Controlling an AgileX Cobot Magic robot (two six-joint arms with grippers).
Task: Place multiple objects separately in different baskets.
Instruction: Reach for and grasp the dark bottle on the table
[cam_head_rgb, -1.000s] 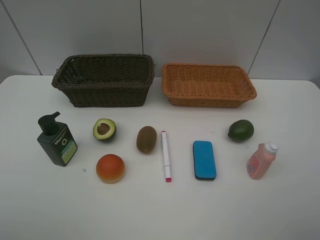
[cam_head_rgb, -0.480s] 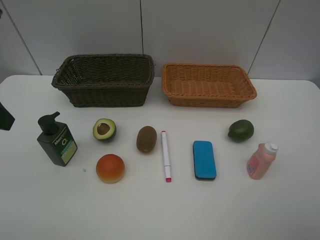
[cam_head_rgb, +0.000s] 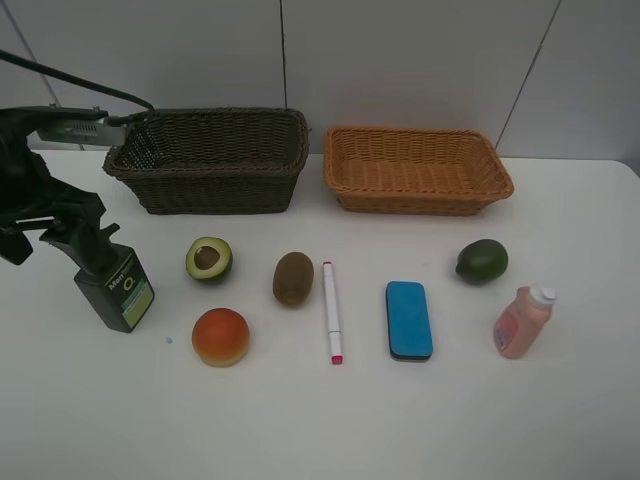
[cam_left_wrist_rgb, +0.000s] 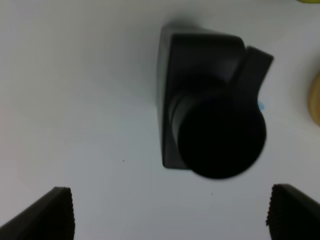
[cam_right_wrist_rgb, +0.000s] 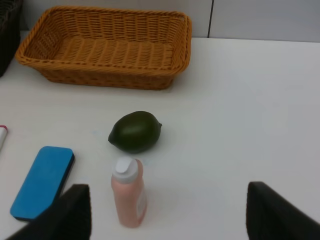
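My left gripper (cam_head_rgb: 55, 240) hangs open just above the dark green pump bottle (cam_head_rgb: 120, 292), hiding its pump head in the exterior view. From the left wrist the bottle (cam_left_wrist_rgb: 210, 125) lies below, ahead of the spread gripper (cam_left_wrist_rgb: 170, 220). In a row on the table lie the halved avocado (cam_head_rgb: 209, 259) with the peach in front of it, kiwi (cam_head_rgb: 293, 278), marker (cam_head_rgb: 331, 311), blue eraser (cam_head_rgb: 409, 319), whole avocado (cam_head_rgb: 481, 261) and pink bottle (cam_head_rgb: 522, 321). The dark basket (cam_head_rgb: 215, 190) and tan basket (cam_head_rgb: 420, 203) stand empty behind. My right gripper (cam_right_wrist_rgb: 170, 215) is open, short of the pink bottle (cam_right_wrist_rgb: 129, 192).
The white table ends at a tiled wall right behind the baskets. The right wrist view takes in the whole avocado (cam_right_wrist_rgb: 135, 131), the eraser (cam_right_wrist_rgb: 42, 181) and the tan basket (cam_right_wrist_rgb: 100, 75). A cable trails from the left arm over the dark basket's corner.
The left arm has come in from the left edge and now stands over the pump bottle. The objects and baskets have not moved.
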